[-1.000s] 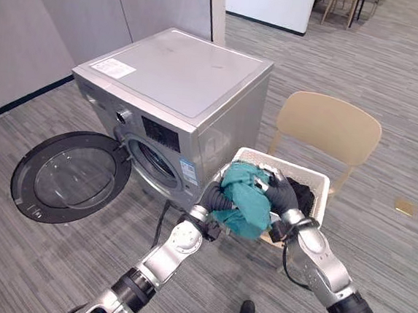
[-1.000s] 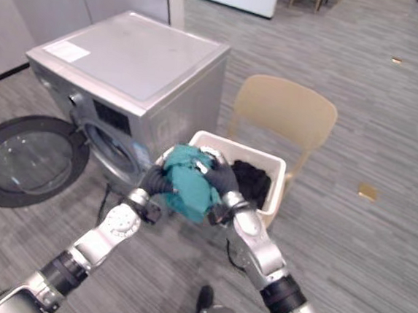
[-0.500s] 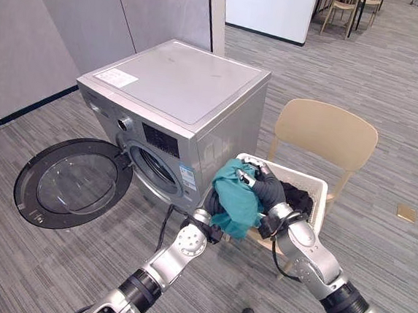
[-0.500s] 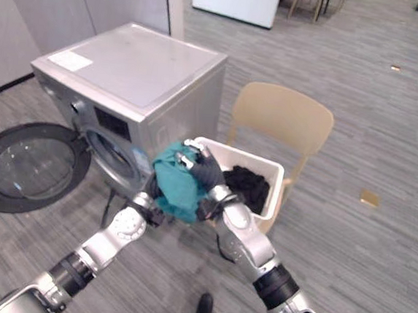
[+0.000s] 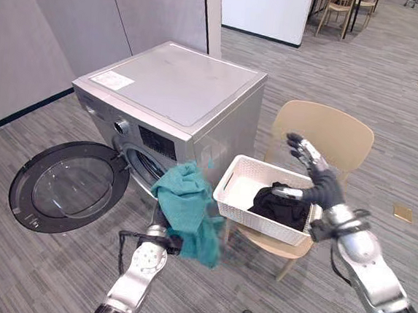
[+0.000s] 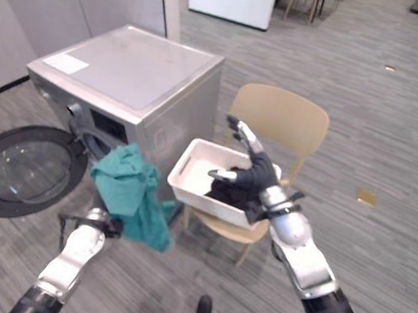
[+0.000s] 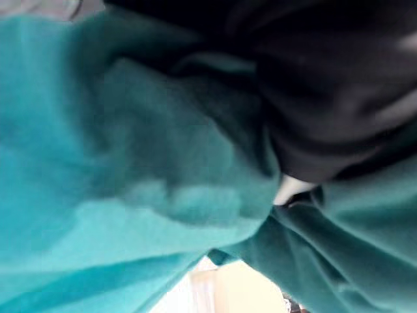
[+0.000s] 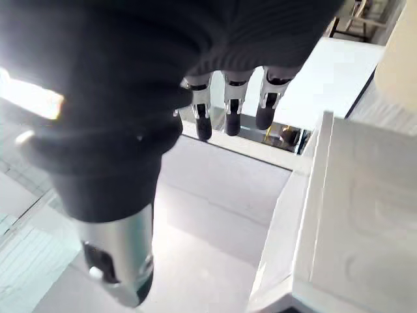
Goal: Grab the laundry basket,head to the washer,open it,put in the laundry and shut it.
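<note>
grey striped carpet [image 5: 390, 99] under washer [image 5: 177, 102], chair [image 5: 328, 137].

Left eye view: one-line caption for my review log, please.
Left hand carries teal garment toward open washer; open right hand lifted above basket.

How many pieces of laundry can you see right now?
2. A teal garment hangs from the left robot hand in front of the washing machine; a black garment lies in the white laundry basket on the chair. More may lie beneath it.

Even indoor light, blurred wrist close-ups
</note>
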